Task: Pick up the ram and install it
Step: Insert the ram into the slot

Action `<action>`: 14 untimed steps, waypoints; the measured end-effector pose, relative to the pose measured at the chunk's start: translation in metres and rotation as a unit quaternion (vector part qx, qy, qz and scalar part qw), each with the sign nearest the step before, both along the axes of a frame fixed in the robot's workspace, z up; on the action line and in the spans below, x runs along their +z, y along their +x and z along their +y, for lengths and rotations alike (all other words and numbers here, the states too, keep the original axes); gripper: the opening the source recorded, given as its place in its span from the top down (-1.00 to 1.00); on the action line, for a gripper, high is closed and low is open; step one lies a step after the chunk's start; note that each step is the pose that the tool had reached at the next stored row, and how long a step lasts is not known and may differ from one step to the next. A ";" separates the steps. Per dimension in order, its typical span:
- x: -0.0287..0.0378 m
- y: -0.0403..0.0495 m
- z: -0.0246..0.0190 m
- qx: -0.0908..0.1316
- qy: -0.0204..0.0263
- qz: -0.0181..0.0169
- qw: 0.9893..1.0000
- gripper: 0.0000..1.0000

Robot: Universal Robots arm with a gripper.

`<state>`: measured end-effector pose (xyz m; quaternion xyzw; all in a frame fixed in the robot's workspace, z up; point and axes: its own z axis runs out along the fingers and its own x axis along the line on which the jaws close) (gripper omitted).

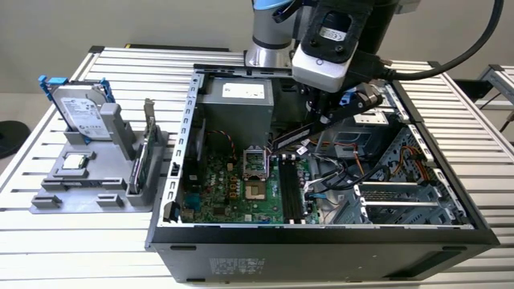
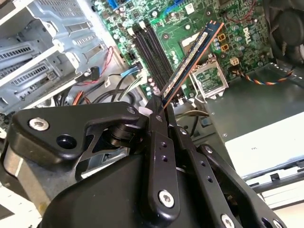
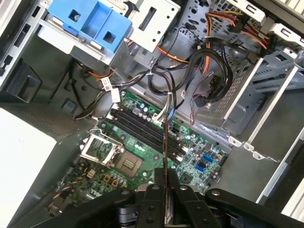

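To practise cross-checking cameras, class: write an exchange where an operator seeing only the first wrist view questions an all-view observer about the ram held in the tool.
Operator: I see the ram edge-on. Is it seated?
Observer: No. In the exterior view it hangs tilted above the memory slots, clear of them.
Operator: How is it held?
Observer: In the second wrist view the tool clamps one end; its flat face slants out over the motherboard.

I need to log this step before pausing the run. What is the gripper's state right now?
Gripper: closed, holding the ram above the motherboard, not in a slot.
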<state>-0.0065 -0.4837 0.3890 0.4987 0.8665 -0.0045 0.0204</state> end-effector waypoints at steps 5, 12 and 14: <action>0.0000 0.0000 0.0000 0.018 0.000 0.000 1.000 1.00; 0.0000 0.0000 0.0000 0.042 0.000 0.000 0.999 1.00; 0.0000 0.0000 0.0000 0.049 0.000 0.000 0.999 1.00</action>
